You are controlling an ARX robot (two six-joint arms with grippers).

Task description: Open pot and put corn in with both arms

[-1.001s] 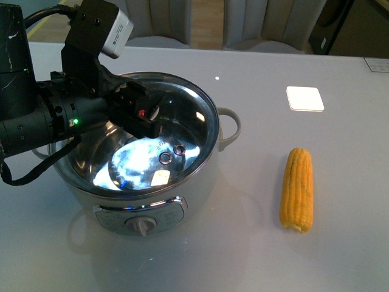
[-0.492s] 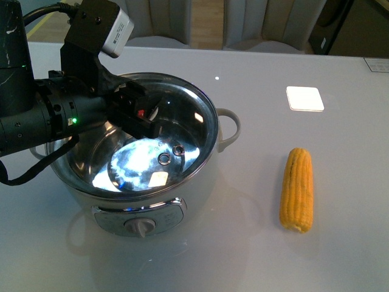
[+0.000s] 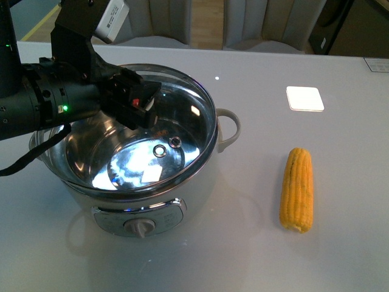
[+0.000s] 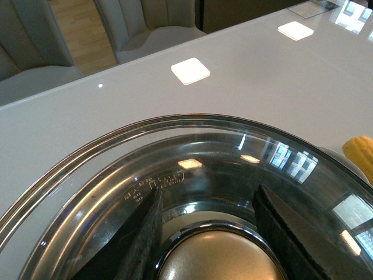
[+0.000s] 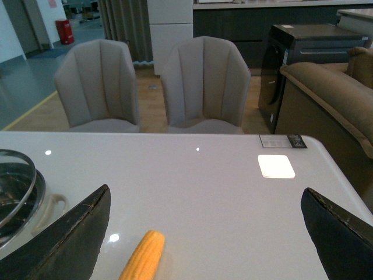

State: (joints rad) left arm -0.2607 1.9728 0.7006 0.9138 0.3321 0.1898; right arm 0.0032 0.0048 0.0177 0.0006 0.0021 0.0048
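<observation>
Glossy grey-white table (image 3: 243, 255), two padded chairs (image 5: 96, 81) behind the far edge. Pot (image 3: 182, 191) sits left of centre in the front view, dial (image 3: 141, 227) facing the robot, glass lid (image 3: 188, 103) over its mouth. Left gripper (image 3: 141, 108) reaches in from the left over the lid; in the left wrist view its black fingers (image 4: 137, 245) sit on either side of the metal knob (image 4: 215, 256), clamped on it as far as I can see. Lid looks a bit tilted, far side higher, but I can't tell if it's clear of the pot rim or resting on it. Corn (image 3: 296, 190) lies flat on the table to the right of the pot, well apart from it, lengthwise pointing away from the robot, nothing touching it. Right gripper (image 5: 205, 192) is out of the front view; its wrist camera shows the jaws spread wide, holding nothing, above the table with the corn (image 5: 143, 256) between and below them.
</observation>
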